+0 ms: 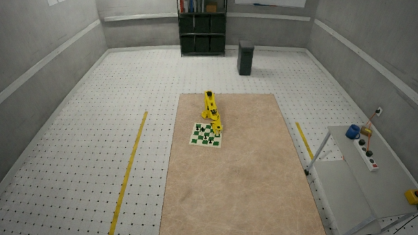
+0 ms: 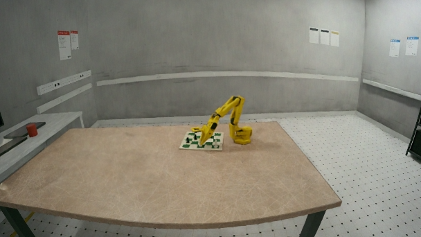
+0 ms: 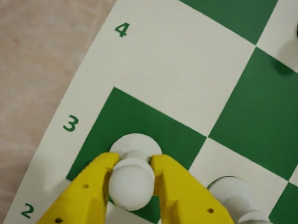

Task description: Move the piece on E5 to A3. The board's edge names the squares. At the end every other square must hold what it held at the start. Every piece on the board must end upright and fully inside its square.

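Note:
In the wrist view my yellow gripper [image 3: 133,177] is shut on a white pawn [image 3: 132,179]. The pawn's round base rests over the green square [image 3: 127,112] beside the edge label 3, at the board's edge column. In the top view the gripper [image 1: 216,130] reaches over the right side of the green and white board [image 1: 194,140]. In the exterior view the gripper [image 2: 201,141] points down onto the board [image 2: 183,145]. Black pieces [image 1: 203,129] stand further along the board.
The arm's base [image 2: 242,135] sits on the table just behind the board. The board lies on a large tan table [image 2: 138,180]. A side bench with a red cup [image 2: 32,129] is at the left.

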`<control>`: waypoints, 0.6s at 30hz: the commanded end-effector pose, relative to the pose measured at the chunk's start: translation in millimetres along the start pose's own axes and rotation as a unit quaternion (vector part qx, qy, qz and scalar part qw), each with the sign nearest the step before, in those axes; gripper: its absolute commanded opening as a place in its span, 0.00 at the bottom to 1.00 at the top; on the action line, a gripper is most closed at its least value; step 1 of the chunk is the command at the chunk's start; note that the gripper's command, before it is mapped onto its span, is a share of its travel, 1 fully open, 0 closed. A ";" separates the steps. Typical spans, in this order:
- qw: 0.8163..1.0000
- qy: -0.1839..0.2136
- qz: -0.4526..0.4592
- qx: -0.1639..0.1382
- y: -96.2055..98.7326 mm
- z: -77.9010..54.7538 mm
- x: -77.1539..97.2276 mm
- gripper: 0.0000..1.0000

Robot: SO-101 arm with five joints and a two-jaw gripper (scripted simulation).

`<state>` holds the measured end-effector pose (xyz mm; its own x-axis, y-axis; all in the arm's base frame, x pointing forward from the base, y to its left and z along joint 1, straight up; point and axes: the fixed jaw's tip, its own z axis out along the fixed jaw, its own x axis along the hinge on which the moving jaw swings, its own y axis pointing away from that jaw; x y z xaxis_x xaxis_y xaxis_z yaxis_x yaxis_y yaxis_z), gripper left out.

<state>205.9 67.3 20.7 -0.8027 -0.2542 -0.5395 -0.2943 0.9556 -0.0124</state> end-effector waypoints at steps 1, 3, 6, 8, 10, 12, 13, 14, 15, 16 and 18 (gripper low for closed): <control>1.000 0.013 0.007 0.001 -1.3 2.9 7.3 0.00; 1.000 0.013 0.007 0.001 -1.3 3.1 7.6 0.00; 1.000 0.013 0.007 0.001 -1.3 3.1 7.6 0.00; 1.000 0.013 0.007 0.001 -1.3 3.1 7.6 0.00; 1.000 0.013 0.007 0.001 -1.3 3.1 7.6 0.00; 1.000 0.013 0.007 0.001 -1.3 3.1 7.6 0.01; 1.000 0.013 0.007 0.001 -1.3 3.1 7.6 0.01; 1.000 0.013 0.007 0.001 -1.3 3.1 7.6 0.01; 1.000 0.013 0.007 0.001 -1.3 3.1 7.6 0.01; 1.000 0.013 0.007 0.001 -1.3 3.1 7.6 0.01; 1.000 0.013 0.007 0.001 -1.3 3.1 7.6 0.03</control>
<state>205.8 67.3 20.0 -0.8019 -0.2540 -0.5408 -0.2943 0.9556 -0.0124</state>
